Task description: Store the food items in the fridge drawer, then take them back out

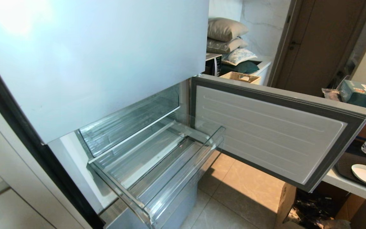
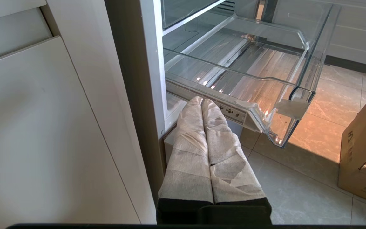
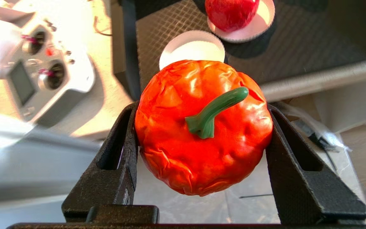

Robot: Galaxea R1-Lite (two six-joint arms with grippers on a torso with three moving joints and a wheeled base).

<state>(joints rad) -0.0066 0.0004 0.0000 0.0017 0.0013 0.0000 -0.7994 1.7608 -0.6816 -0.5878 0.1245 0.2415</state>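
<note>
The right gripper [image 3: 202,133] is clamped on the orange pumpkin [image 3: 202,127], one black finger [image 3: 119,152] against each side and the green stem facing the wrist camera; past the fingertips lie a white saucer [image 3: 192,47] and a red fruit on a second saucer [image 3: 233,12] on a dark mat [image 3: 313,31], with a grey remote controller [image 3: 37,70] off to one side. The left gripper [image 2: 201,102] hangs with its cloth-wrapped fingers [image 2: 189,152] pressed together, and the clear fridge drawer [image 2: 265,76] stands pulled out and bare just beyond and above its tips
</note>
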